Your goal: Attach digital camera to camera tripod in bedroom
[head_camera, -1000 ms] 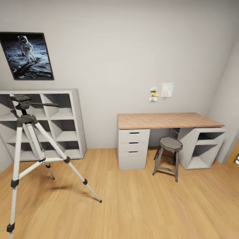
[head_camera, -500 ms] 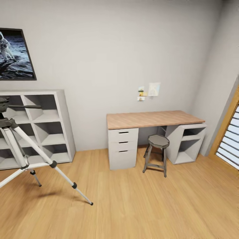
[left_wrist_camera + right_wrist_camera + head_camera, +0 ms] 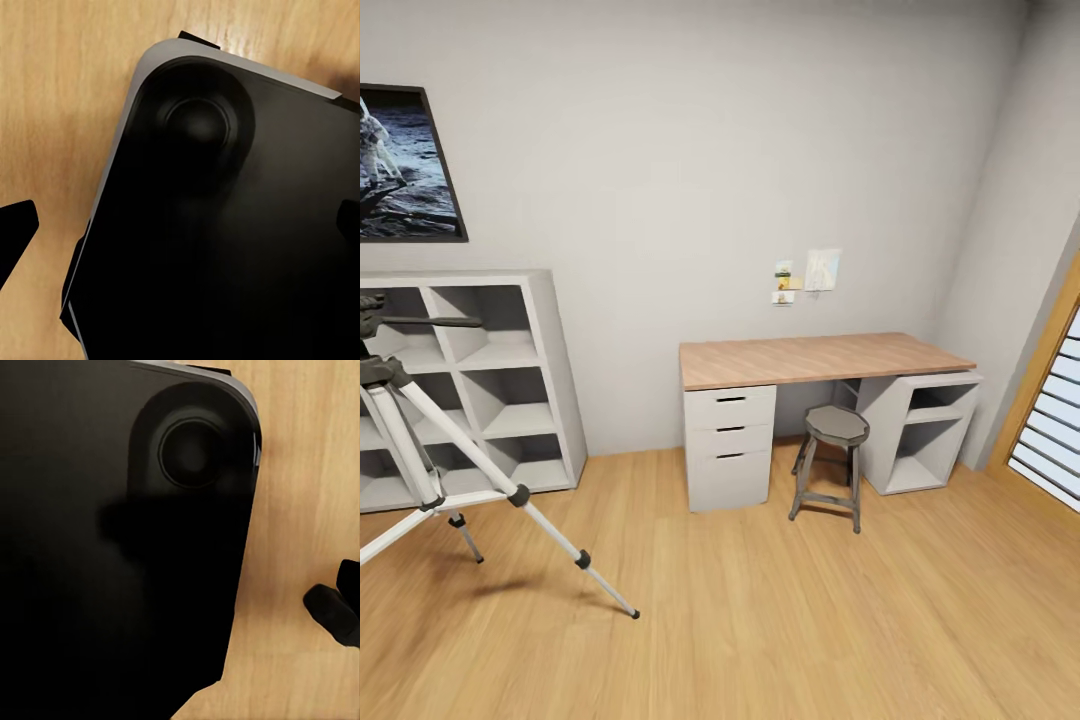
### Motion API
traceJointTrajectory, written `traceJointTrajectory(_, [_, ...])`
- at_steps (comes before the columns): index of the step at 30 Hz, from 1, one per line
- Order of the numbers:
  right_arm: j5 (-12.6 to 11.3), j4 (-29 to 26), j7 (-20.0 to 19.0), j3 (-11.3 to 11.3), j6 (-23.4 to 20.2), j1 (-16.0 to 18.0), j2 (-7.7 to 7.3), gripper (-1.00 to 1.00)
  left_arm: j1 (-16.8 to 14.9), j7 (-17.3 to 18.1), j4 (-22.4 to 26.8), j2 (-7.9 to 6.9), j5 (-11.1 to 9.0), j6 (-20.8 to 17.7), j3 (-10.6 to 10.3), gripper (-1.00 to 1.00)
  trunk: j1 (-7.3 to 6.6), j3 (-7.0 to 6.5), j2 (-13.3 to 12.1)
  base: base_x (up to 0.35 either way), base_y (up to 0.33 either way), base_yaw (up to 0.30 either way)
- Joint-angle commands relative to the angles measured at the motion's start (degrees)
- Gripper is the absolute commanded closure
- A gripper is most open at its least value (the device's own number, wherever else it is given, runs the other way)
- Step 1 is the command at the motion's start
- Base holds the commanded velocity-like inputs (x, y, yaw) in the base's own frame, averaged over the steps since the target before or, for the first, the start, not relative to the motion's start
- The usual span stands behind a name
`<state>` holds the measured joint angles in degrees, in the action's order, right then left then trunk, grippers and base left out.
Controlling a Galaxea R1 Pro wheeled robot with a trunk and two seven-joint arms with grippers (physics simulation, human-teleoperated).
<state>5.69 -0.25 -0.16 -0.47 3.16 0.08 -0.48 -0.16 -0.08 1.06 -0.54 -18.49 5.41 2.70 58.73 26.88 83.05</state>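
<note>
The camera tripod point(image 3: 420, 455) stands on the wood floor at the left edge of the head view, partly cut off. It has silver legs, black joints, a dark head and a pan handle point(image 3: 435, 322) pointing right. The digital camera is out of view. In the left wrist view my left gripper point(image 3: 180, 225) hangs over the robot's black base point(image 3: 225, 247), fingertips point(image 3: 16, 232) wide apart and empty. In the right wrist view one fingertip point(image 3: 334, 611) of my right gripper point(image 3: 180, 607) sits far to the side over the floor; the other is lost against the black base.
A white cube shelf point(image 3: 510, 385) stands against the wall behind the tripod, under an astronaut picture point(image 3: 405, 165). A wood-topped desk point(image 3: 820, 358) with drawers and a grey stool point(image 3: 832, 462) stand at the back right. A wood-framed slatted window point(image 3: 1050, 430) is at the far right.
The head view swung to the right, so the tripod, shelf and desk slid left in the picture; over the last half second it has almost settled. Nothing in the room moved.
</note>
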Motion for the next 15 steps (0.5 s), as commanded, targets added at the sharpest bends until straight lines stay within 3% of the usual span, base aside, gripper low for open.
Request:
traceJointTrajectory(1, [0.56,-0.01,-0.02,0.01,0.10,0.01,-0.02,-1.00,-0.02,-0.01,0.00,0.01,-0.05,0.13,0.24,-1.00,0.00,0.05,0.03,0.000,0.000,0.000])
traceJointTrajectory(15, [0.55,-0.01,-0.02,0.01,0.09,0.01,-0.09,-1.00,-0.02,0.04,-0.08,0.12,-0.34,0.11,0.47,-1.00,0.00,0.05,0.03,0.000,0.000,0.000])
